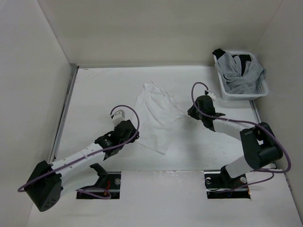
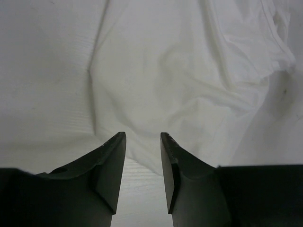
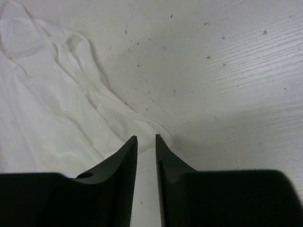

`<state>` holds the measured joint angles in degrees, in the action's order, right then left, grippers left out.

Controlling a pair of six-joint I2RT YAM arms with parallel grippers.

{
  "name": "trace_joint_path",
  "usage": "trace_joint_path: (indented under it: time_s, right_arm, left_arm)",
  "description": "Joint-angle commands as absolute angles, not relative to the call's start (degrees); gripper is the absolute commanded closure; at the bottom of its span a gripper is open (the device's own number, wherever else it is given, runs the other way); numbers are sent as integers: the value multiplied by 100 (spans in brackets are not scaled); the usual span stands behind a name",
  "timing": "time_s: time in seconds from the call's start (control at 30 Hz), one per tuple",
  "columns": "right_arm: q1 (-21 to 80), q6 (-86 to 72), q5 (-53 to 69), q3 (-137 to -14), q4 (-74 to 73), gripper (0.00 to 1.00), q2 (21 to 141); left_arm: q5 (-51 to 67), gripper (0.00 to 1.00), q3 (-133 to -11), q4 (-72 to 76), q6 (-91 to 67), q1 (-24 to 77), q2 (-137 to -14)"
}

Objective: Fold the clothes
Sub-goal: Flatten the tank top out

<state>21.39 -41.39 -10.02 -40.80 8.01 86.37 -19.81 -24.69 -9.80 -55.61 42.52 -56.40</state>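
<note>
The clothes (image 1: pixel 154 118) are laid on the counter (image 1: pixel 94 94); the left hand (image 2: pixel 143 137) is parted, the right hand (image 3: pixel 147 139) narrowly parted, nothing gripped.

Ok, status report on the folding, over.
Left gripper open, empty, at left edge of white garment. Right gripper narrowly parted, empty, at its right corner. Garment spread out, wrinkled. Laundry basket far right, clear of it.

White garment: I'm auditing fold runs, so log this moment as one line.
white garment: spread out, wrinkled | left tool: open, empty, at garment's left edge | right tool: narrowly open, empty, at garment's right edge
</note>
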Motion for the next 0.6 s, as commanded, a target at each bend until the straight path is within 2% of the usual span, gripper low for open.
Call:
trace_joint_path:
  time_s: [0.0,0.07,0.2,0.37,0.5,0.57]
  right_arm:
    - [2140,-3929,-1151,-4289,738,66,8657]
    - [2140,-3920,-1143,-4298,773,59,8666]
    - [2061,-3946,-1125,-4412,756,55,8753]
    - [2061,-4043,-704,-4474,905,56,8965]
    - [2070,-4034,-589,-4360,1142,58,8939]
    - [2087,-4052,-554,-4324,1186,60,8930]
  left_arm:
    - [-3083,65,-2864,-1547,-5231,4223,-5388]
    - [-3522,62,-3119,-1346,-4906,4170,-5466]
    - [-3543,59,-3874,-284,-4387,3872,-6518]
    - [-3007,58,-5463,843,-3780,3292,-8679]
    - [-2612,61,-7325,765,-3192,2739,-10630]
    - [-2199,66,-8292,599,-2884,2501,-11527]
